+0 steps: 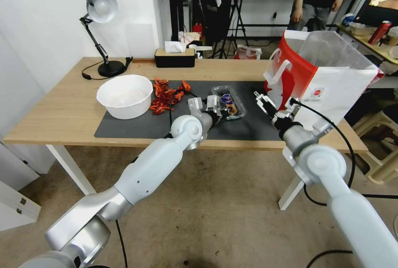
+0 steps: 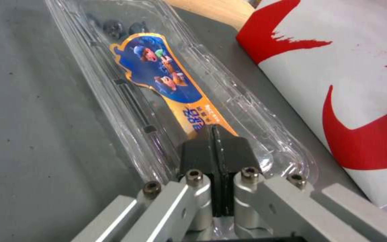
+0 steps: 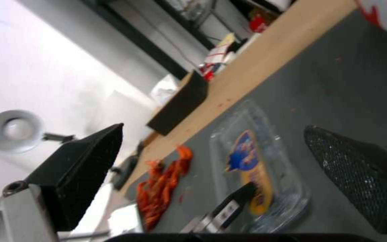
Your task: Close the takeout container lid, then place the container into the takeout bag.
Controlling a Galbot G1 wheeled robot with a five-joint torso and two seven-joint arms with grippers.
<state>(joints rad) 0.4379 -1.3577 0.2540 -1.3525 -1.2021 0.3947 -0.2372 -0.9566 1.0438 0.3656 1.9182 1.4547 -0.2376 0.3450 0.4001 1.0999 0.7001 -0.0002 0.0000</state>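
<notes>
The left end effector [image 2: 212, 148], pads clenched together, presses on the lid [image 2: 166, 80] of the takeout container [image 1: 229, 103] on the desk's dark mat [image 1: 137, 125], apparently already shut, while the right end effector [image 1: 265, 104] moves released beside the takeout bag [image 1: 331, 81]; next comes gripping the box.

On the dark grey mat [image 1: 137, 125] of the wooden counter [image 1: 62, 110], the small clear plastic clamshell container [image 1: 229, 101] lies between a heap of red-orange peels [image 1: 166, 94] and the tall white paper bag with red sides [image 1: 327, 81]. Bare mat lies between container and bag. The bag's mouth is open upward.
</notes>
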